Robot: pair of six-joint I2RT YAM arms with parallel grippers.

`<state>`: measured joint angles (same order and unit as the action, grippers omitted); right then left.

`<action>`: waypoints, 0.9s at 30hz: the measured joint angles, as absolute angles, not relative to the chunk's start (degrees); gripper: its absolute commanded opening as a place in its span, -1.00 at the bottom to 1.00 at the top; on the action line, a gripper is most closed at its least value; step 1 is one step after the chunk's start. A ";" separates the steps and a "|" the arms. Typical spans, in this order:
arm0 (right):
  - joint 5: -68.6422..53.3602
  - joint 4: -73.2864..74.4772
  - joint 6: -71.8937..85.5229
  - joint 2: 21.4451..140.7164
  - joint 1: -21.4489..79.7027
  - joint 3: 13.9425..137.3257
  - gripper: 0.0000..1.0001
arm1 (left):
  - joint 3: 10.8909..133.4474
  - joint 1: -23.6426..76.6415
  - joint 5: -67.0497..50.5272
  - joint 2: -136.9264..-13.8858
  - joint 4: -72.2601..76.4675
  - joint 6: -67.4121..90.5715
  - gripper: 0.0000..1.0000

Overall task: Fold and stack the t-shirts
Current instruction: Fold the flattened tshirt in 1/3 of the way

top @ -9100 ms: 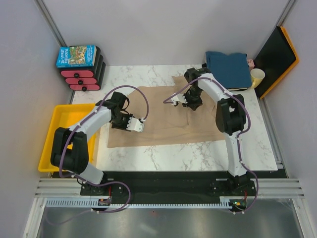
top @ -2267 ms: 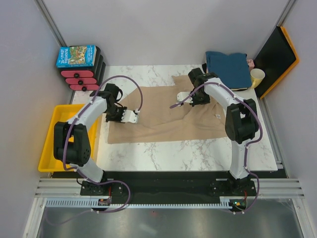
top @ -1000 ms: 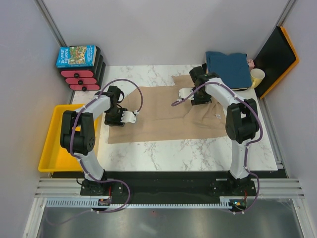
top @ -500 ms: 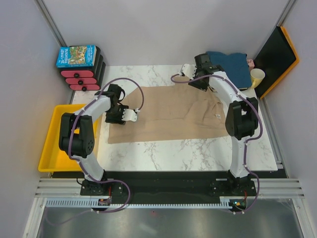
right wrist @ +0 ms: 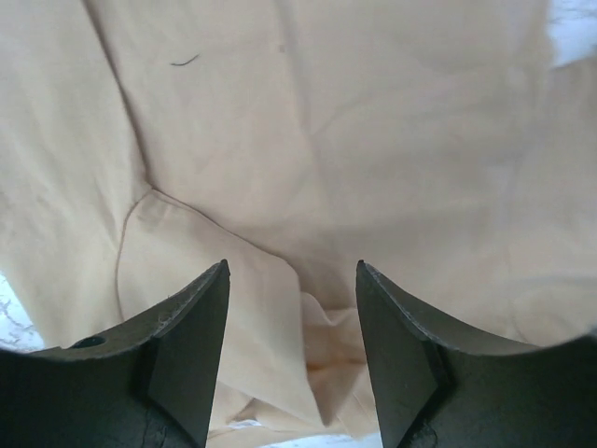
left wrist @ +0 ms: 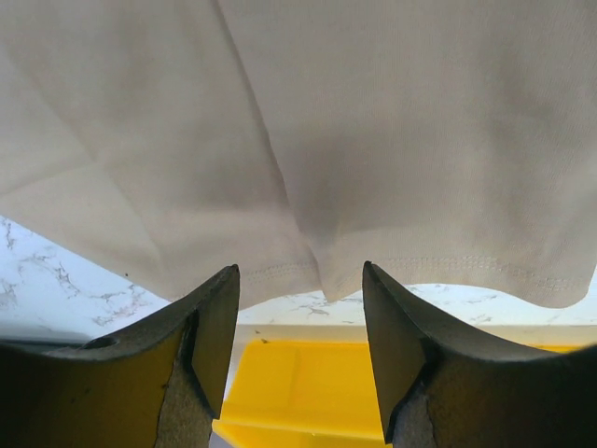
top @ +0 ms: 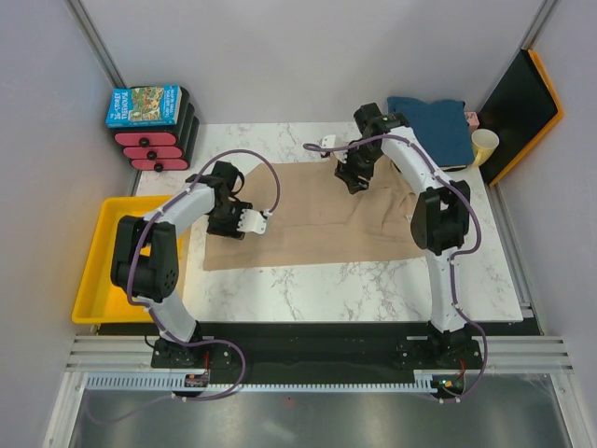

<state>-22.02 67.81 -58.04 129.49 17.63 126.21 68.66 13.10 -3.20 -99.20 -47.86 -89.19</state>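
A large tan t-shirt (top: 308,219) lies spread flat on the marble table. My left gripper (top: 222,229) hovers open over its left edge; in the left wrist view the gripper (left wrist: 298,271) frames the stitched hem (left wrist: 438,266), nothing between the fingers. My right gripper (top: 353,177) is open above the shirt's far edge near the middle. The right wrist view shows the gripper (right wrist: 292,266) over rumpled tan folds (right wrist: 326,327), not touching them. A folded teal-blue t-shirt (top: 431,129) rests at the back right corner.
A yellow tray (top: 104,245) sits off the table's left edge, and it shows below the hem (left wrist: 373,383) in the left wrist view. A blue picture box (top: 143,105) on black-and-red holders stands back left. A pale yellow cup (top: 485,145) and a black-orange board (top: 524,107) stand back right.
The right gripper left the shirt's upper sleeve, swung up to the back edge, then moved left over the shirt's far edge, jaws a little wider. The left gripper shifted slightly toward the back.
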 measured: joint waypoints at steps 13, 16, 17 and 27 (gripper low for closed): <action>-23.42 69.82 -58.22 133.93 15.79 125.58 0.25 | 67.79 14.28 -4.67 -98.13 -47.83 -88.95 0.25; -22.98 69.58 -58.30 133.97 15.14 124.73 0.25 | 67.79 14.28 -4.67 -98.13 -47.83 -88.92 0.25; -22.76 69.58 -58.35 133.97 14.92 124.36 0.25 | 67.79 14.28 -4.67 -98.13 -47.83 -88.88 0.25; -22.37 73.60 -61.58 134.02 13.98 123.63 0.13 | 67.79 14.39 -4.67 -98.13 -47.83 -88.51 0.25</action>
